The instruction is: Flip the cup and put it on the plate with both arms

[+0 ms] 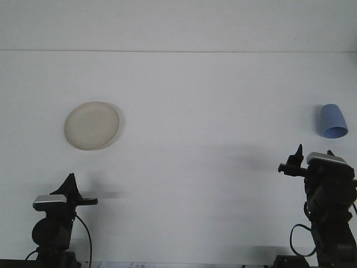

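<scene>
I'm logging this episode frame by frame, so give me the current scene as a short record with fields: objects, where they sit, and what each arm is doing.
cup: blue cup, far right of the table, wider rim toward the camera
plate: cream plate, left side, nothing on it
cup to plate: far apart, on opposite sides
left end effector: low at the near edge, below the plate, holding nothing
right end effector: raised, just short of the cup, not touching it
table: white
task progress: cup not yet grasped
</scene>
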`<move>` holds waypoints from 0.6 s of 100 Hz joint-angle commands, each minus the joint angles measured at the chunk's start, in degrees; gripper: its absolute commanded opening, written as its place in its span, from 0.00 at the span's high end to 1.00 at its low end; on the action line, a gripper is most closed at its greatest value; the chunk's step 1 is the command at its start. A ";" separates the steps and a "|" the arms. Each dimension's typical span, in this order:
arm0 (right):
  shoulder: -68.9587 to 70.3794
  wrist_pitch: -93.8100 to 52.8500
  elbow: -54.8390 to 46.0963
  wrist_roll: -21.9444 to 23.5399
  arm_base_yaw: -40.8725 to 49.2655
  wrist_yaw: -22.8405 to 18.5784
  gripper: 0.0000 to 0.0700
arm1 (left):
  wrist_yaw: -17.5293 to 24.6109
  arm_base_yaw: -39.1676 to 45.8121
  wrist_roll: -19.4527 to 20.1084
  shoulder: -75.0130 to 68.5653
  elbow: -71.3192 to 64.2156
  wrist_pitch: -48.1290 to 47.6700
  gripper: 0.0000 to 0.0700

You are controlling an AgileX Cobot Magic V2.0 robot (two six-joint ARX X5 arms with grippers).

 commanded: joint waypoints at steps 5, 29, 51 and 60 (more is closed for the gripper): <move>5.49 1.03 0.55 -4.35 -2.58 0.55 0.28 | -0.26 0.07 0.70 -0.09 -1.11 0.79 0.98; 17.88 6.86 0.55 -4.55 -16.61 -5.79 0.28 | -0.26 0.07 0.70 -0.09 -1.11 0.79 0.98; 29.94 14.91 0.55 -9.18 -28.26 -14.25 0.28 | -0.26 0.07 0.70 -0.09 -1.11 0.79 0.98; 35.17 19.47 0.55 -10.71 -31.76 -17.49 0.28 | -0.26 0.07 0.68 -0.09 -1.11 0.79 0.98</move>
